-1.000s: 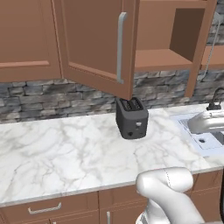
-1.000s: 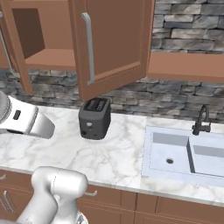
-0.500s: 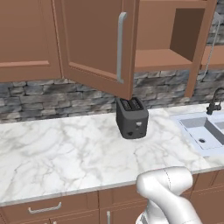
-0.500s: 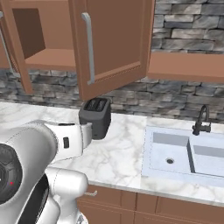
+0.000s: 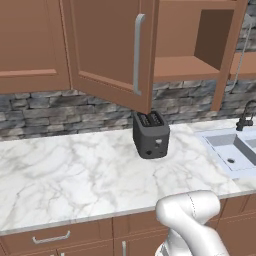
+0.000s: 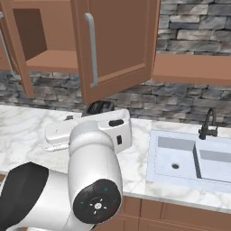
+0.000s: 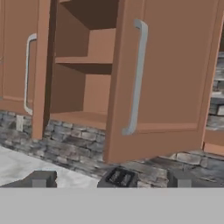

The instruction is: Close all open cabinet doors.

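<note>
- Even, bright, rendered light in all views; no glare.
- The open door (image 5: 112,50) over the toaster casts a soft shadow on the stone wall (image 5: 45,112) beneath it.
- The toaster (image 5: 150,134) leaves a faint shadow on the countertop (image 5: 75,170).
- The cabinet interior (image 7: 83,65) darkens towards its top in the hand view.
- The hand view is softer, slightly blurred; base views are sharp.

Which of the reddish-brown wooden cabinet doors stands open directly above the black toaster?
The reddish-brown door with the silver bar handle swung out over the black toaster; its neighbour stands open too.
</note>
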